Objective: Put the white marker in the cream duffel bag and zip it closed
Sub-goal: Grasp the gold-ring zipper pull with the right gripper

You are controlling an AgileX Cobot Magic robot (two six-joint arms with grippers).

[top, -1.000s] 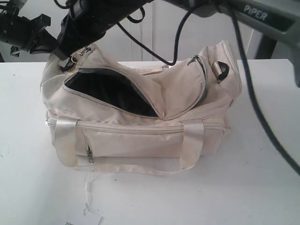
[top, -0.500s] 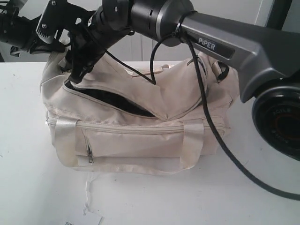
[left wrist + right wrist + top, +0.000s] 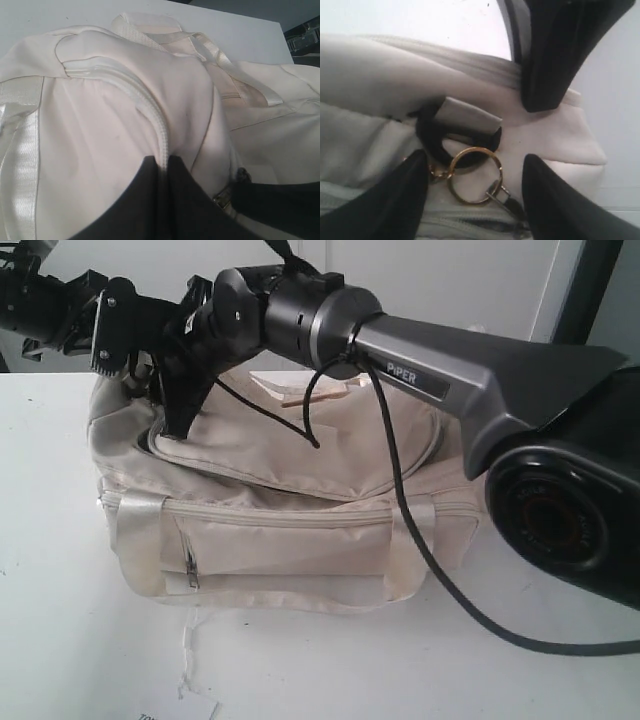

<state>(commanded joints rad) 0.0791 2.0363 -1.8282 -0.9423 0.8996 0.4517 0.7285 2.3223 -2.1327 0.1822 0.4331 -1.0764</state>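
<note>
The cream duffel bag [image 3: 300, 540] lies on the table, and its curved top zip is still undone, with the flap lying over the opening. No white marker shows; it is hidden. My right gripper [image 3: 163, 374] reaches across to the bag's left end. In the right wrist view it [image 3: 475, 195] is open, with the gold ring [image 3: 474, 175] of the zip pull lying loose between its fingers, beside a black clip [image 3: 435, 140]. My left gripper [image 3: 70, 315] is at the same end. The left wrist view shows it [image 3: 165, 162] shut on a ridge of the bag's fabric [image 3: 100, 125].
The white table [image 3: 60, 540] extends around the bag. A paper tag on a string [image 3: 195, 695] lies at the front edge. The right arm's black cable [image 3: 420, 570] drapes over the bag's right side, and the arm's elbow joint shows at the right.
The right arm has come down at the bag's left end. The gaping dark opening narrowed and is now covered by the flap. The left gripper has stayed at the bag's left end.
</note>
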